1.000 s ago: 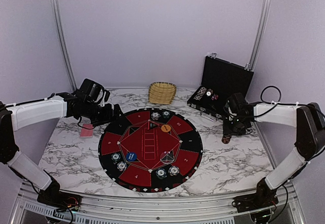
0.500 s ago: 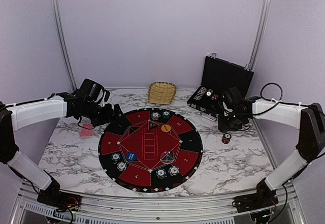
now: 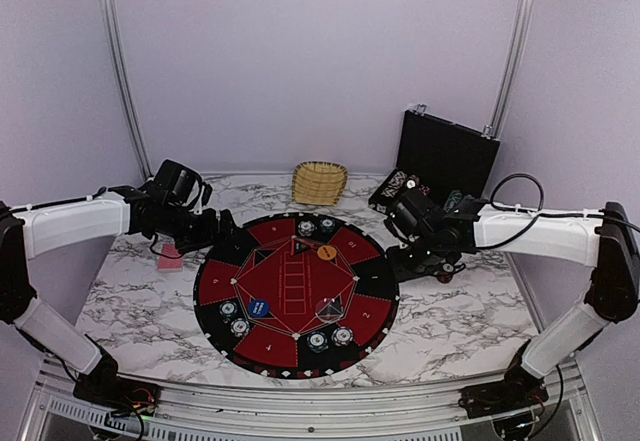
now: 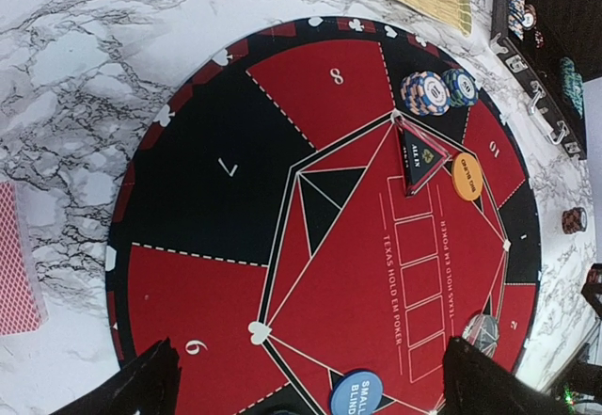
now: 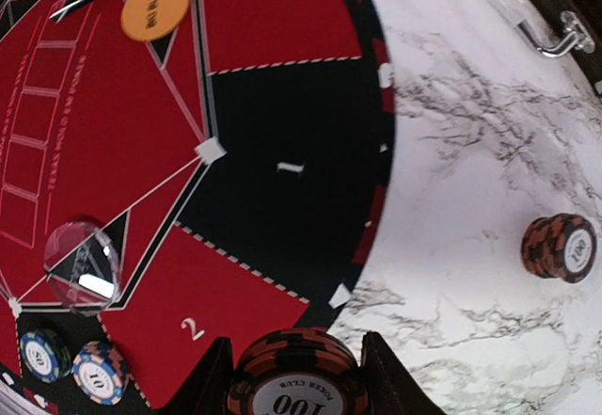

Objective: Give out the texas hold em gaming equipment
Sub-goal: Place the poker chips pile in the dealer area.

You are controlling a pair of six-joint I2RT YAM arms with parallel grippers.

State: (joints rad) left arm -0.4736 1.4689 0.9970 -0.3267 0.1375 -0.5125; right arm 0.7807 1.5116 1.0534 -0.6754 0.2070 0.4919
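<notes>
Near edge of the mat (image 3: pixel 296 291): 2 chip pairs are already set down, the near-left pair (image 3: pixel 233 317) and the near-right pair (image 3: pixel 330 339), each judged to be part of 1 seat's share. The blue disc (image 3: pixel 259 308) and the clear-looking disc (image 3: pixel 328 308) are laid just inside those pairs, probably as seat markers.

Mid-depth, right: the right gripper (image 5: pixel 296 363) is clamped on the dark red chip stack (image 5: pixel 296 391), "100" face showing. It is held low over the mat's right rim by sectors 1 and 2. Sector 1 is bare of chips, but the likely drop spot is judged to be by the near-right pair, past sector 2. 1 spare stack (image 5: pixel 560 246) is left upright on the marble table (image 5: pixel 489 170), well apart from the mat.

Mid-depth, left: the left gripper (image 4: pixel 306 368) is spread wide with nothing between its fingers and is held above the mat near sectors 6 and 7. The red-backed cards (image 4: pixel 19 274) are lying on the table just off the mat's left rim, within its reach.

Farther: the orange disc (image 3: pixel 326 253) and a third chip pair (image 3: pixel 316 227) are placed at the far sectors. Beyond the mat, the open black case (image 3: pixel 440 171) is seen holding more chips. The basket (image 3: pixel 320 183) is untouched.
</notes>
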